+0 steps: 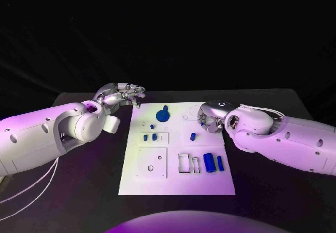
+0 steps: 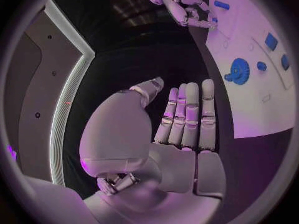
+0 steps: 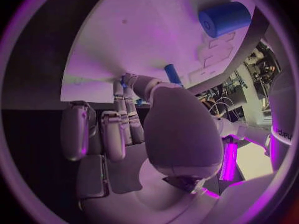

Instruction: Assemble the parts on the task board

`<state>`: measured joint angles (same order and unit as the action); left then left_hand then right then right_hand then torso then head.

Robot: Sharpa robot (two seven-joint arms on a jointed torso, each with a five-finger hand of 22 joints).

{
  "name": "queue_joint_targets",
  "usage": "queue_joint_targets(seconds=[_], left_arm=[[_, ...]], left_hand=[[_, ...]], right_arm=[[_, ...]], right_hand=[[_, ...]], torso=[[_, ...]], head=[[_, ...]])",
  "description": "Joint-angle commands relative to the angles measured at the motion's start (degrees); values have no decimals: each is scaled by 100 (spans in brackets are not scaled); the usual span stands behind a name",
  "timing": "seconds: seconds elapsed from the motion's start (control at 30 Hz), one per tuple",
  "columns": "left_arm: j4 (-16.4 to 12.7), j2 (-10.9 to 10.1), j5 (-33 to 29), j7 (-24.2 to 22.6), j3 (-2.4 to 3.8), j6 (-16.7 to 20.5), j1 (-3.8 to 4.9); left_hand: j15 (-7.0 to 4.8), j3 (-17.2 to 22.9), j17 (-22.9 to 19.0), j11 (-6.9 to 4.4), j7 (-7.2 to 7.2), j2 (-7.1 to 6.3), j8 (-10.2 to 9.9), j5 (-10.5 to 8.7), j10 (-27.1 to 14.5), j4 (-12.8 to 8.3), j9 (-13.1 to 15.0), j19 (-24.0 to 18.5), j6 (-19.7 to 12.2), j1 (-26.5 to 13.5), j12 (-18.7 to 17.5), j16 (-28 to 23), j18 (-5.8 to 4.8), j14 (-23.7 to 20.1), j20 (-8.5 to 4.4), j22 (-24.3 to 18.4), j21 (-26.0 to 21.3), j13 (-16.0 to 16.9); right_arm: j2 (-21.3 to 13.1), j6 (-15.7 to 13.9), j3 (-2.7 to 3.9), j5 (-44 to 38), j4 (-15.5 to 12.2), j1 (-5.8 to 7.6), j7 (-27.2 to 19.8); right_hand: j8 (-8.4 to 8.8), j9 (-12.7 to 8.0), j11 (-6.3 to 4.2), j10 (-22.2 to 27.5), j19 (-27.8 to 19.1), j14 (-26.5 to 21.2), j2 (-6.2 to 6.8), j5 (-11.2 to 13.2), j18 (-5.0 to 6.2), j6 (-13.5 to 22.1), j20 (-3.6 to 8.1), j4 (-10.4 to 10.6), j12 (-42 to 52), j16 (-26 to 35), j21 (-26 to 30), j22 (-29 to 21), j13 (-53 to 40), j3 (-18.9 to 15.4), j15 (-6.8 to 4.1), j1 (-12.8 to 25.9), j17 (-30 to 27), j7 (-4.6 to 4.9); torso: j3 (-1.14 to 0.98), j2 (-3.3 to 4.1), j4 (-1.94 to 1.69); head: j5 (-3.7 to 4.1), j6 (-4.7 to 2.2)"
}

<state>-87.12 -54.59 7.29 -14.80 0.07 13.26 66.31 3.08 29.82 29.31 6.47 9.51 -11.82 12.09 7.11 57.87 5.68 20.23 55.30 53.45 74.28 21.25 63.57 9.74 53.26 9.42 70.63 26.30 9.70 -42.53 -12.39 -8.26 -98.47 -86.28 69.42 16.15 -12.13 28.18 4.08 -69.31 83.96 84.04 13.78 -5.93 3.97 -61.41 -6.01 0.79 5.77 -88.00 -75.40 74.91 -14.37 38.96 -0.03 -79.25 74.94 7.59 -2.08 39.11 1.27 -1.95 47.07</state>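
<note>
Task board: a white plate lying flat in the middle of the black table, its long sides running away from the robot.
Blue gear: on the board near its far edge, a little toward the left side; the left wrist view shows it as a toothed disc lying flat on the plate.
Small blue pegs: two short pieces side by side in a raised square on the left half of the board, with another small blue piece just beyond them.
Blue cylinder: lying on the board near its right edge, toward the near end, beside a slimmer blue bar and an outlined rectangular frame.
Blue pin: a small piece on the right half of the board, just beside the right hand's fingers; the right wrist view shows it near the fingertips.
Left hand: off the board, over the table by the board's far left corner; in its wrist view the fingers lie straight and side by side, holding nothing.
Right hand: over the board's right edge, toward the far end; fingers are held above the plate, but I cannot tell whether they pinch anything.
</note>
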Motion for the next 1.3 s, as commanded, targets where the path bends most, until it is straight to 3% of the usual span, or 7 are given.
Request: queue_joint_targets(seconds=[0.03,0.33,0.77,1.03,1.3], left_arm=[[-18,1,-35,26,4,-124,4],[-23,-2,-35,48,4,-147,4],[-21,-8,-35,62,4,-174,4],[-4,-2,-35,64,4,-178,4],[17,30,-35,59,4,-200,3]], left_hand=[[18,31,-9,24,15,17,22,32,7,3,6,54,-42,20,-20,-20,57,-5,-4,-8,-39,-7],[22,33,-13,30,20,16,22,34,-5,0,6,55,-54,21,-32,-33,55,-12,-2,-15,-53,-12],[27,39,-19,35,22,22,26,41,-15,-5,9,55,-60,29,-42,-48,53,-21,0,-22,-69,-17],[28,43,-21,36,22,24,28,47,-18,-9,10,55,-62,34,-45,-55,53,-25,1,-25,-76,-18],[30,44,-24,38,24,24,31,53,-20,-12,12,55,-64,35,-49,-63,53,-29,2,-29,-85,-20]], right_arm=[[-4,-45,-35,-330,-7,-68,229],[-30,-544,-36,-420,-116,-94,317],[-178,-998,-21,-328,-344,-82,344],[-447,-1061,29,-137,-791,21,359],[-411,-1207,47,53,-1384,10,249]], right_hand=[[-42,37,-30,-127,65,502,-148,-45,-112,-68,45,-108,40,-30,-53,1109,-66,41,-40,-57,1113,-10],[-101,131,-64,-232,104,498,-175,-234,-132,-138,74,-214,16,-23,-158,1154,-145,47,-69,127,1094,-39],[-142,226,-86,-250,111,498,-222,-30,-136,-155,85,-167,-66,-21,-172,1160,-199,-14,-85,410,1086,-86],[-145,235,-93,-255,125,501,-230,-22,-143,-156,86,-174,-72,-26,-208,1170,-204,-8,-88,411,1099,-92],[-139,253,-89,-247,115,500,-237,-92,-138,-129,92,-218,-103,-23,-180,1163,-215,20,-92,396,1090,-82]], torso=[[1,-1,1],[0,-1,-2],[6,-8,3],[7,-8,7],[-6,-7,4]], head=[[3,9],[11,12],[-3,12],[-21,8],[-174,-8]])
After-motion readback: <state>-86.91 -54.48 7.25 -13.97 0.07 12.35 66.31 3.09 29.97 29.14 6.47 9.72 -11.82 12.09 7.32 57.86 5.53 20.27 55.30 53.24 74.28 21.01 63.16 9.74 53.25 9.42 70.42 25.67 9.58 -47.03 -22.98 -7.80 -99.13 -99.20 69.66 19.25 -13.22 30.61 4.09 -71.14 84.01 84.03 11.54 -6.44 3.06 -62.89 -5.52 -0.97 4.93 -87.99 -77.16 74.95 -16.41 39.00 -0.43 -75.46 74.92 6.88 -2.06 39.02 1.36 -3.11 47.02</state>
